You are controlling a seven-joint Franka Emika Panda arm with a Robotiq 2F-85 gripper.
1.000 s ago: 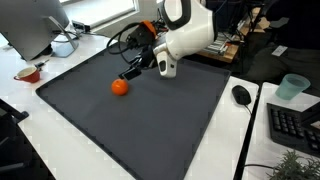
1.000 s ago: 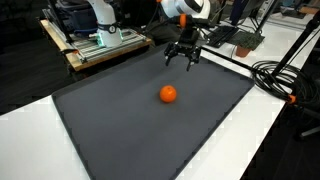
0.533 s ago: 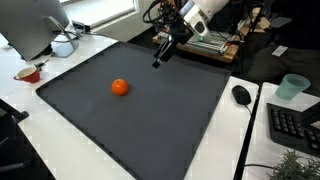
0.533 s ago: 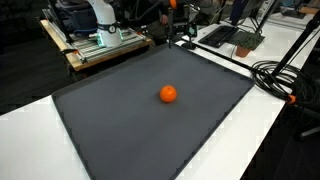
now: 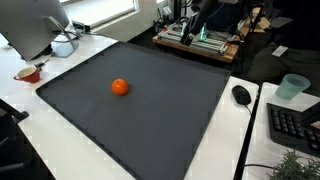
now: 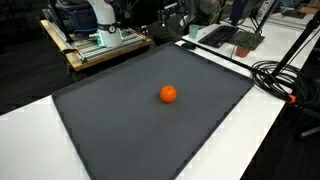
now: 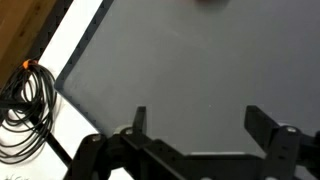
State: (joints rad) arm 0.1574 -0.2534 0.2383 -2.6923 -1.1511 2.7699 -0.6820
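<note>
An orange ball (image 5: 120,87) lies on the dark grey mat (image 5: 160,120); it shows in both exterior views (image 6: 168,94). My gripper (image 7: 200,125) is open and empty in the wrist view, with both black fingers spread wide above bare mat. In both exterior views the arm is raised at the far top edge (image 5: 190,14) (image 6: 177,12), well away from the ball and mostly cut off. The ball does not show clearly in the wrist view.
A monitor (image 5: 35,25), a red mug (image 5: 28,73), a mouse (image 5: 241,95), a cup (image 5: 292,87) and a keyboard (image 5: 296,126) stand around the mat. A wooden cart with equipment (image 6: 100,42) is behind. Black cables (image 6: 282,78) (image 7: 25,95) lie beside the mat.
The arm has risen and pulled back from low over the mat near the ball to the far top edge. The ball has not moved.
</note>
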